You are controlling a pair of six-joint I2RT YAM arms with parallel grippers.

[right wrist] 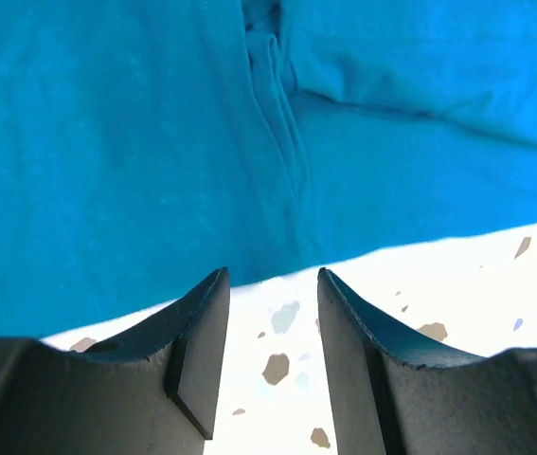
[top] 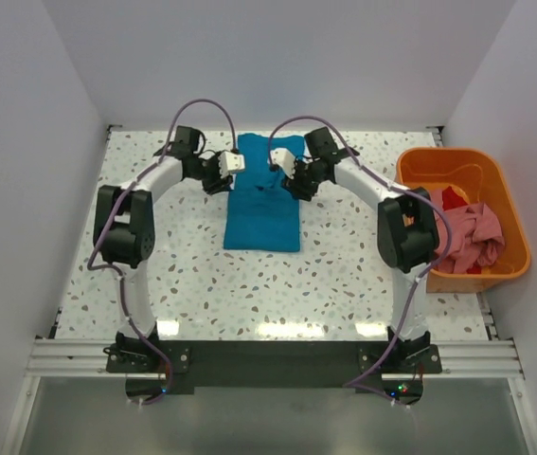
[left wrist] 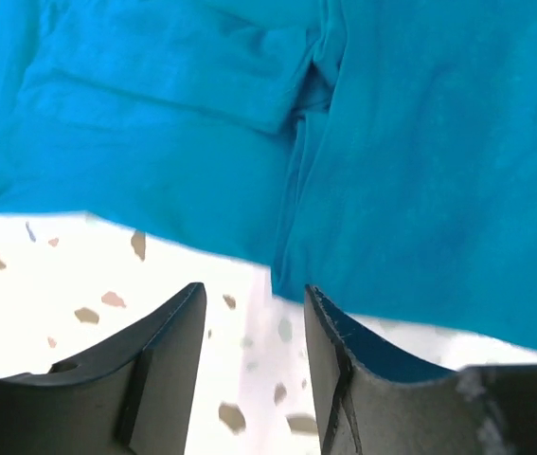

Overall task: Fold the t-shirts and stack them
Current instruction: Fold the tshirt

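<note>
The bench (top: 344, 284) carries the teal shirt (top: 263, 213) at upper centre, a narrow strip. You likely want to halve it lengthwise next, so pinch both corners evenly. At right, the tub (top: 512, 204) holds pink and red shirts (top: 472, 235), too bunched to count. The left gripper (top: 233, 163) and right gripper (top: 281, 163) flank the shirt's middle, fingers spread, empty.

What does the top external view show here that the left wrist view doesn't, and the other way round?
Only top external: the orange plastic tub holding crumpled pink and red cloth shirts, and the right gripper. Only left wrist: the left gripper seen close, black jaws apart and empty, plus close-up fold creases. Both: the folded teal-blue cloth t-shirt on the white speckled table.
</note>
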